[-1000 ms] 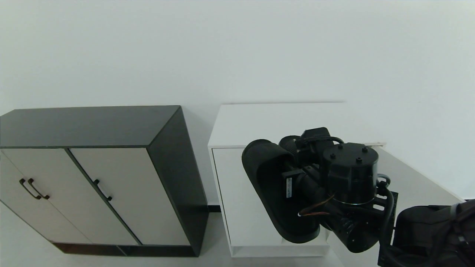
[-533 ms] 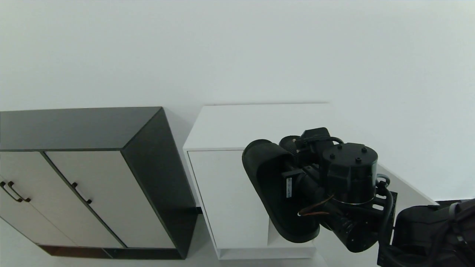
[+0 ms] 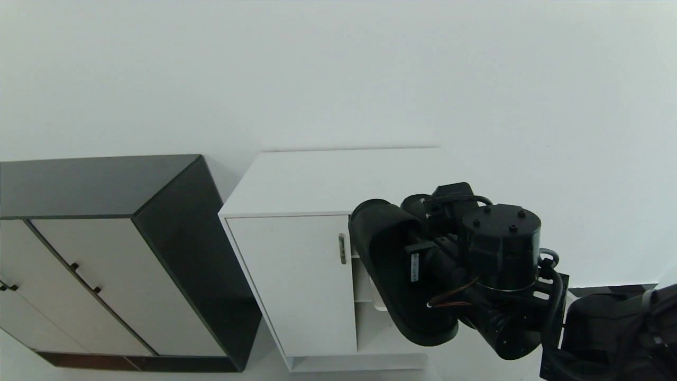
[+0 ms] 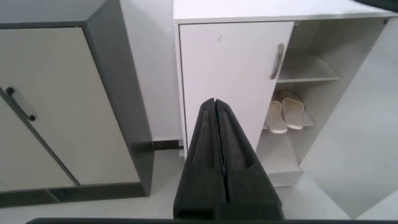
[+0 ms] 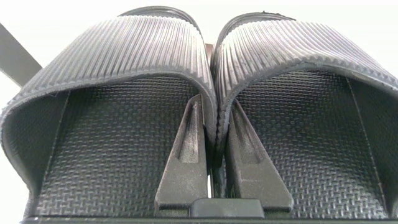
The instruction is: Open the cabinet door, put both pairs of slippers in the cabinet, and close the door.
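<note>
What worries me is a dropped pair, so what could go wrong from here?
The right gripper pinches the black slippers only by their inner edges, so one could slip free. The open side of the cabinet is narrow, so the wide pair may catch the closed door. The white slippers already on a shelf could get knocked.

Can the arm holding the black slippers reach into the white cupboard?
Probably yes: the right gripper holds the black slippers before the open cabinet, and the shelf under the white slippers looks free.
</note>
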{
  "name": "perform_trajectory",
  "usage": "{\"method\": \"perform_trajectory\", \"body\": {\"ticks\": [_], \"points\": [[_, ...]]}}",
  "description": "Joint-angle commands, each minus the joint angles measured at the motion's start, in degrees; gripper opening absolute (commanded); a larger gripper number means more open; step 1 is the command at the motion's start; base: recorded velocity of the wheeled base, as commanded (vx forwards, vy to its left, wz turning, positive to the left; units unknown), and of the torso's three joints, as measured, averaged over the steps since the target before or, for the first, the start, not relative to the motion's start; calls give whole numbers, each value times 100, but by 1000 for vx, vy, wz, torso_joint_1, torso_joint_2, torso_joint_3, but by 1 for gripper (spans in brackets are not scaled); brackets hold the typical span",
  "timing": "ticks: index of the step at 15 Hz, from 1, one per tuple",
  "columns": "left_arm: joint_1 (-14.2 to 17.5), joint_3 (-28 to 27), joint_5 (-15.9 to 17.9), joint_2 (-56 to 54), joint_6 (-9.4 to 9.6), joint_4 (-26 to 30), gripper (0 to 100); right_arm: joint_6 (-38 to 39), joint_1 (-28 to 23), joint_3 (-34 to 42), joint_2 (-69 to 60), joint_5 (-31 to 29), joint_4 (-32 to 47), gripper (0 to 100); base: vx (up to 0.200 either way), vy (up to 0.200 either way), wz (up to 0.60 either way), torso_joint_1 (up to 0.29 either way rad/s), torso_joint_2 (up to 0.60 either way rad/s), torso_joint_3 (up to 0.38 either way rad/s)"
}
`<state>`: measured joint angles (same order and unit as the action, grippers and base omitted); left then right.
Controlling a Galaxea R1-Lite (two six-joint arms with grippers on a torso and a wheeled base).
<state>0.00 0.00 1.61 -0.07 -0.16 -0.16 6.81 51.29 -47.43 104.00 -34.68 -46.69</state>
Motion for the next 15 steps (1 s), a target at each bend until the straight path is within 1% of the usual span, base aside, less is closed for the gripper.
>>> {"method": "perform_trajectory", "body": {"ticks": [1,4,15], "points": [[0,0,-3,7,-2,-2,0,-5,4,6,15,5,-24,0,0,0,0,0,0,0],[0,0,-3,7,-2,-2,0,-49,-5,103,24,5,-147,0,0,0,0,0,0,0],[0,0,-3,7,-11,-2,0,-128,-101,191,42,14,-165,0,0,0,0,0,0,0]]}}
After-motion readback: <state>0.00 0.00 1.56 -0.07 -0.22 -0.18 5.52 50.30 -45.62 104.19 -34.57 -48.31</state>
